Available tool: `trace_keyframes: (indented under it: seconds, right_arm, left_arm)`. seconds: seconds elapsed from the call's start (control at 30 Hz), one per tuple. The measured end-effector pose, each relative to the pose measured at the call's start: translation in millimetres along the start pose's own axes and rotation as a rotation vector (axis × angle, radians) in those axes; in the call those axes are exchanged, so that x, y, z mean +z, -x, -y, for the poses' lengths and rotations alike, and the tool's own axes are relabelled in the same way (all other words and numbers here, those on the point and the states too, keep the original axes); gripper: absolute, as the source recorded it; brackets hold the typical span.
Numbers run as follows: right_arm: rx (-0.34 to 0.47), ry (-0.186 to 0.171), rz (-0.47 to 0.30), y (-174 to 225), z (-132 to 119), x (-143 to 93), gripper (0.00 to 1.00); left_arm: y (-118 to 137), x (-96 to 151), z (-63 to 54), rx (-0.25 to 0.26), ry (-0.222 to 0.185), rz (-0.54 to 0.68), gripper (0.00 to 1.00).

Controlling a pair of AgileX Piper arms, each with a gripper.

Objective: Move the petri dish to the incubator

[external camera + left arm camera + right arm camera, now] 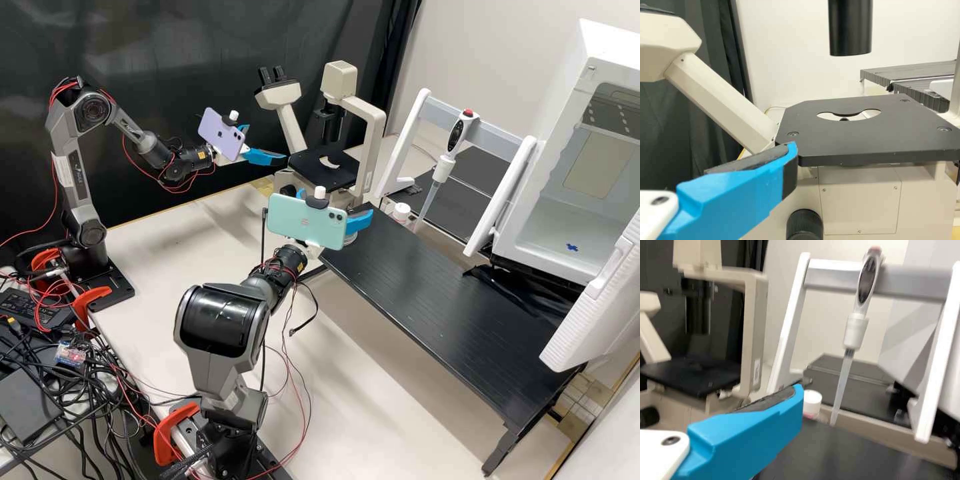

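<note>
In the high view, the left gripper [267, 143] is just left of the microscope [377, 137], its fingers wide apart and empty. The right gripper [341, 203] is in front of the microscope, fingers parted; whether they touch anything I cannot tell. By its lower finger, at the bench's [427, 287] end nearest the microscope, a round, clear rim shows, probably the petri dish [348, 241]. It seems flat; partly hidden and round, it shows no long axis or pointing direction. Well right of the microscope stands the incubator [590, 50], open.
</note>
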Motion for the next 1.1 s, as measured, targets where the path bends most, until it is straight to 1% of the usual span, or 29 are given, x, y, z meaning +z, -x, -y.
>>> trace_keyframes:
  seconds: [0.1, 0.27, 0.37, 0.47, 0.77, 0.83, 0.87, 0.97, 1.0, 1.1]
  right_arm:
    - [-0.027, 0.006, 0.036, -4.4, 8.5, 5.8, 1.00]
    - [-0.037, 0.012, 0.088, -12.6, 13.0, 17.0, 1.00]
    - [-0.043, -0.013, 0.109, -17.2, 15.8, 21.7, 1.00]
    - [-0.063, -0.033, 0.116, -18.9, 21.2, 24.2, 1.00]
    - [-0.144, -0.038, 0.109, -23.7, 38.7, 30.0, 1.00]
    - [-0.157, -0.046, 0.111, -24.6, 41.1, 31.9, 1.00]
    - [-0.158, -0.043, 0.111, -24.9, 41.0, 32.8, 1.00]
    - [-0.151, -0.054, 0.122, -26.9, 39.2, 36.2, 1.00]
    - [-0.149, -0.059, 0.128, -27.4, 39.1, 37.6, 0.00]
    - [-0.147, -0.068, 0.128, -29.5, 37.8, 40.0, 0.00]
  left_arm:
    - [0.0, 0.0, 0.0, 0.000, 0.000, 0.000, 1.00]
    - [0.0, 0.0, 0.0, 0.000, 0.000, 0.000, 1.00]
    - [0.0, 0.0, 0.0, 0.000, 0.000, 0.000, 1.00]
    - [0.0, 0.0, 0.0, 0.000, 0.000, 0.000, 1.00]
    - [0.0, 0.0, 0.0, 0.000, 0.000, 0.000, 1.00]
    - [0.0, 0.0, 0.0, 0.000, 0.000, 0.000, 1.00]
    - [0.0, 0.0, 0.0, 0.000, 0.000, 0.000, 1.00]
    - [0.0, 0.0, 0.0, 0.000, 0.000, 0.000, 1.00]
    - [0.0, 0.0, 0.0, 0.000, 0.000, 0.000, 1.00]
    - [0.0, 0.0, 0.0, 0.000, 0.000, 0.000, 1.00]
